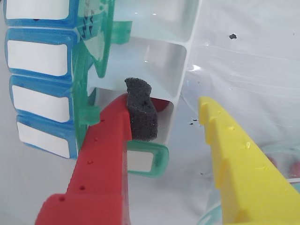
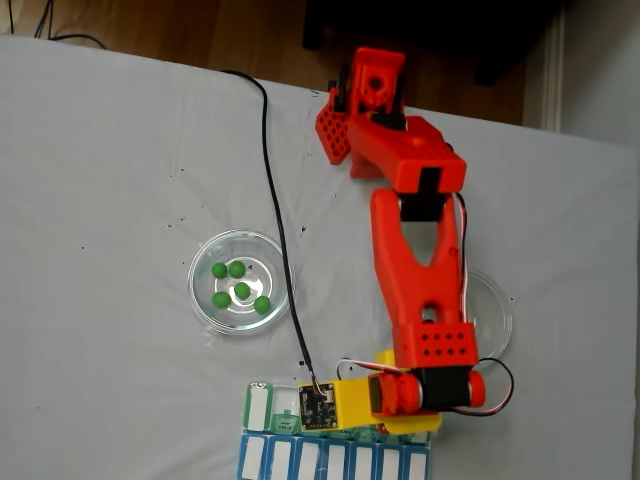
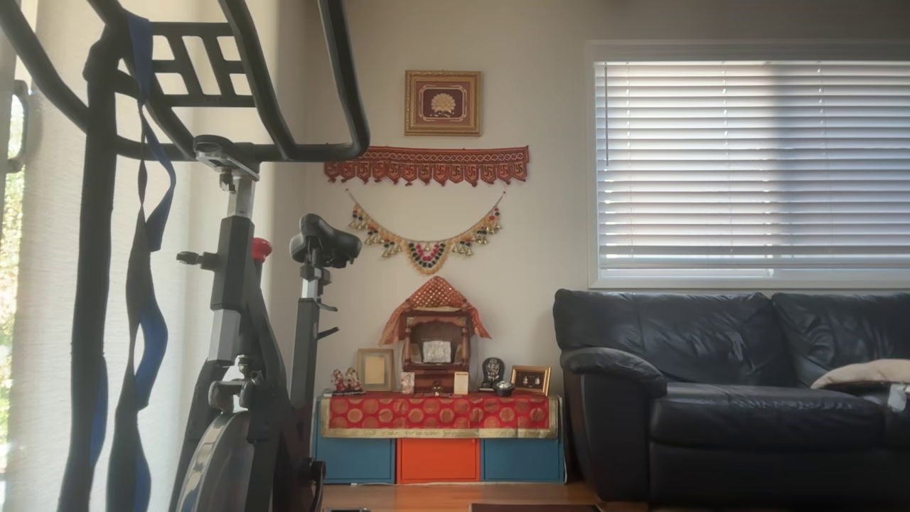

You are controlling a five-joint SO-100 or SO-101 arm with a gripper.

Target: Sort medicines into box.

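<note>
Medicines [image 2: 241,290], glossy green balls (glass dish [image 2: 210,300])

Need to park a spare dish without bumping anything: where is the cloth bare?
Bare cloth lies left of the dish of green balls and right of the second dish. It is crowded along the bottom edge, where the hand hangs over the pill box.

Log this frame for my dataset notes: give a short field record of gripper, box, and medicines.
gripper: open, red finger's foam pad over an open white compartment, nothing visibly held
box: green lids flipped open, blue-lidded row shut
green medicines: five in a clear dish
red medicines: partly visible in the wrist view, count unclear
</note>
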